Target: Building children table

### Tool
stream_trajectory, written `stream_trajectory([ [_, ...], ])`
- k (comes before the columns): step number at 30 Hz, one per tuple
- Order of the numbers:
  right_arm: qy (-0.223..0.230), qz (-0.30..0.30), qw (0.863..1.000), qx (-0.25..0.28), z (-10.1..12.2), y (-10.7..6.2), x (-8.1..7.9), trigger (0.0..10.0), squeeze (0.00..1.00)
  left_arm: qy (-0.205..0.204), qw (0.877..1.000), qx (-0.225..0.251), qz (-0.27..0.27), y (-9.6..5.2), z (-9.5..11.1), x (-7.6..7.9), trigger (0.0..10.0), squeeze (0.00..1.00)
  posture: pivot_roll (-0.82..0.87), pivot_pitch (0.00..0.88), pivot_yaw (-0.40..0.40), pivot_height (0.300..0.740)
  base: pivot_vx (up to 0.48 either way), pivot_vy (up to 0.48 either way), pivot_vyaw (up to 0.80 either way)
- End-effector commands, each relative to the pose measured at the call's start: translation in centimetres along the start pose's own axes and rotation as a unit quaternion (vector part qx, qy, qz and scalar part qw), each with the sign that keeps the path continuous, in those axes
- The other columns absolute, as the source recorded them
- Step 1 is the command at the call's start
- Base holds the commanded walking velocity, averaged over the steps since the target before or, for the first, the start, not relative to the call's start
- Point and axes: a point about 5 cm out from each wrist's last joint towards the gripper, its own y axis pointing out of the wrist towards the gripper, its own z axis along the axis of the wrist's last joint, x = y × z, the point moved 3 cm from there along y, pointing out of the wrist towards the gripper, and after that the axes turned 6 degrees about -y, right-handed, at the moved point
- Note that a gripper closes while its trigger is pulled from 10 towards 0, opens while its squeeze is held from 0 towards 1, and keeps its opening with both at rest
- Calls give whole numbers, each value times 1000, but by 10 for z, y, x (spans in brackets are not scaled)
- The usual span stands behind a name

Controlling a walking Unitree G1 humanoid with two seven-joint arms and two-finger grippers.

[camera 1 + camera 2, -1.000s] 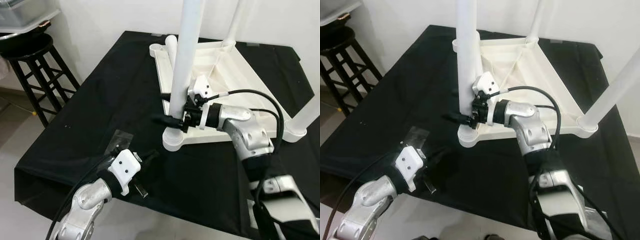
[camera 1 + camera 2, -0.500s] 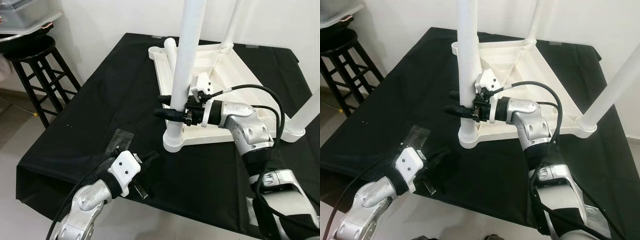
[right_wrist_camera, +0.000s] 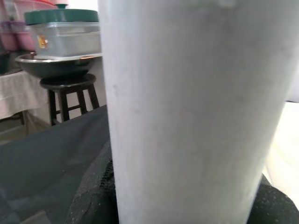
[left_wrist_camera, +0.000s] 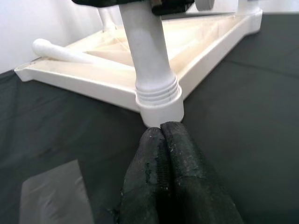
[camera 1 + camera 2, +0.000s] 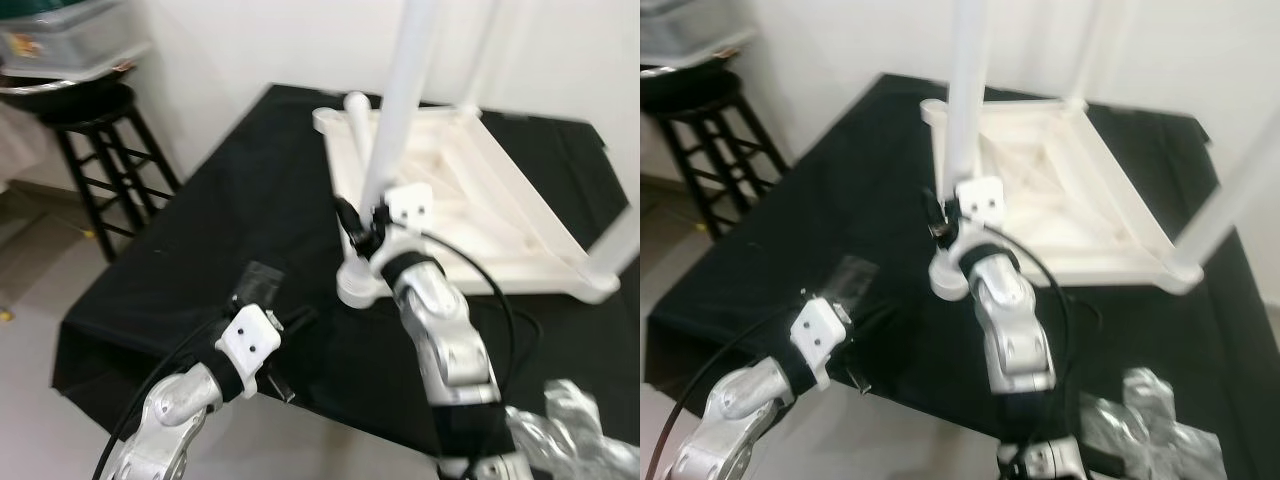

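White table leg (image 5: 398,120) upright, squeezed by right gripper (image 5: 362,228) | left gripper (image 4: 163,140) pinched shut at 7 o'clock, holding nothing | black cloth (image 5: 230,210) underneath

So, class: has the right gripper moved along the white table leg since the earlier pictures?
Yes. The right gripper has swung round the white leg it grips, judged against the socket.

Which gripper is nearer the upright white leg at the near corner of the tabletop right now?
Right. The right gripper is clamped on the upright white leg just above its socket; the left gripper sits shut over the black cloth, short of it.
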Motion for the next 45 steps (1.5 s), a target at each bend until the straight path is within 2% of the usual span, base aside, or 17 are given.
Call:
stream_trajectory([
  [1,-7,30,995,-95,-48,-5,1,0,0,-2,1000,-2,-8,1,0,0,10000,0,55,122,0,740,0,0,0],
  [3,-1,22,995,-101,-51,-3,7,0,0,-1,1000,-2,-10,2,0,0,10000,0,59,122,1,740,0,0,0],
  [4,-6,9,994,-110,-53,-2,12,10000,0,0,1000,-3,-9,1,0,-1,10000,0,58,121,5,740,0,0,0],
  [8,-28,-2,996,-89,-43,2,16,10000,0,5,1000,-3,2,0,0,-3,10000,0,60,120,13,740,0,0,0],
  [9,-32,-6,996,-80,-38,3,15,10000,906,5,1000,-3,2,0,0,-3,10000,0,59,120,14,740,0,0,0],
  [11,-19,11,998,-61,-28,6,11,10000,1000,5,1000,-3,0,0,1,-3,10000,0,57,121,18,740,0,0,0],
  [16,-31,189,981,4,2,11,-8,10000,1000,2,1000,-4,-8,2,0,-3,10000,0,58,117,23,740,0,0,0],
  [18,-31,189,981,4,2,11,-8,10000,1000,2,1000,-4,-8,2,0,-3,10000,0,58,117,23,740,0,0,0],
  [19,-37,237,971,14,6,10,-13,10000,0,2,1000,-4,-8,2,0,-2,10000,0,64,117,20,740,0,0,0],
  [20,-44,286,957,19,9,7,-16,10000,0,2,1000,-4,-7,3,1,-2,10000,0,70,116,17,740,0,0,0],
  [21,-44,286,957,19,9,7,-16,10000,0,2,1000,-4,-7,3,1,-2,10000,0,70,116,17,740,0,0,0],
  [23,-65,371,926,19,10,4,-18,10000,0,3,1000,-3,-2,3,0,-2,10000,0,82,111,15,740,0,0,0],
  [26,-71,414,908,12,10,5,-15,10000,0,3,1000,-2,0,4,0,-2,10000,0,94,109,12,740,0,0,0],
  [35,-58,433,899,-19,8,25,1,10000,0,1,1000,-1,3,4,0,-1,10000,0,107,109,4,740,0,0,0],
  [36,-48,439,897,-20,9,25,2,5647,0,1,1000,0,3,3,0,-1,10000,0,107,109,4,740,0,0,0],
  [37,-41,445,894,-20,8,25,3,0,0,1,1000,0,3,3,0,-1,10000,0,107,109,4,740,0,0,0],
  [45,-11,471,882,-32,-6,13,13,0,0,-1,1000,0,2,2,0,-1,10000,0,102,117,7,740,0,0,0],
])
